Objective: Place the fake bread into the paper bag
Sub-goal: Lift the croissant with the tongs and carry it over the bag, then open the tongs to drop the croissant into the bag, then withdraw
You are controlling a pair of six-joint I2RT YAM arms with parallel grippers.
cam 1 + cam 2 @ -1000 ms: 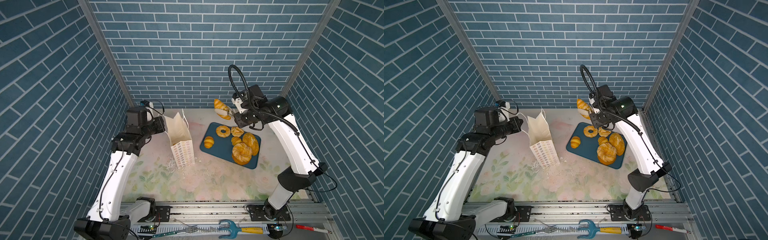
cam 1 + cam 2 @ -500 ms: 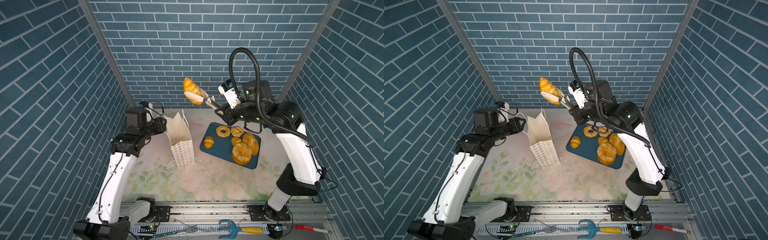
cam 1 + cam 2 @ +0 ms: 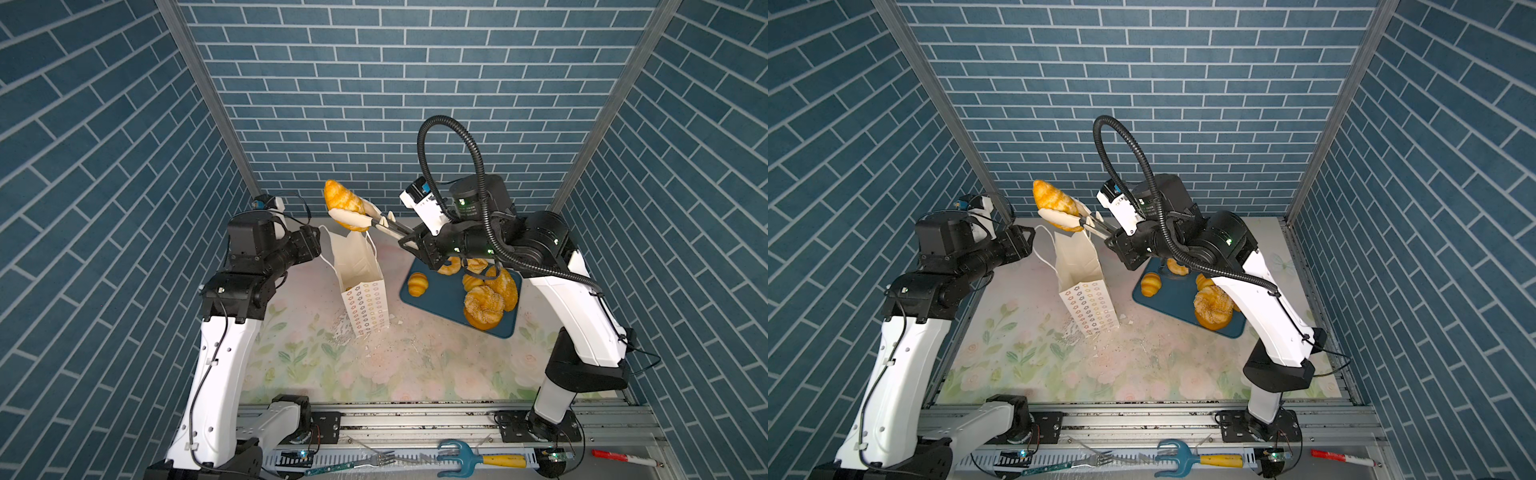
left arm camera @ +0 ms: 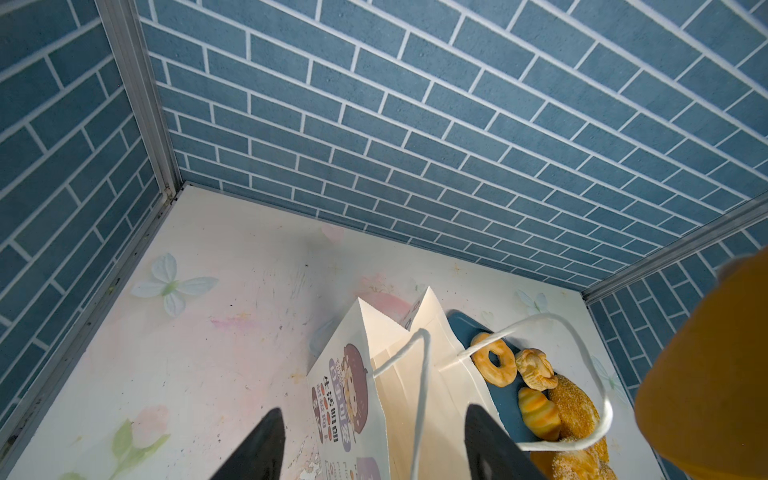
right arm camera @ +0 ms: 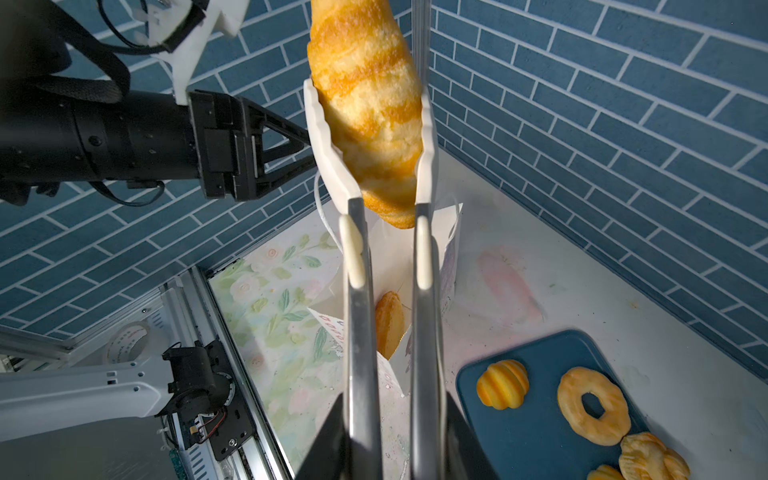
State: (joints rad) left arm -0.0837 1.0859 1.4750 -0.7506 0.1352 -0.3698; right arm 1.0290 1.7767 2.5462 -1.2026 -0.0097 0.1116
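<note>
My right gripper is shut on metal tongs, whose white tips pinch a golden croissant just above the mouth of the white paper bag. The bag stands upright with flower outlines on its front, and one piece of fake bread lies inside it. My left gripper is open at the bag's left rim, its fingers clear of the wall and beside the cord handle, gripping nothing. More fake bread, a ring doughnut and a ridged roll among them, lies on the blue tray.
The tray sits right of the bag on the floral mat, with crumbs scattered by the bag's foot. Blue brick walls close in the back and sides. A fork, a blue hand rake and a red marker lie on the front rail.
My right arm carried the croissant in the tongs up from the tray and left to above the bag's mouth. My left gripper went from shut to open at the bag's rim.
</note>
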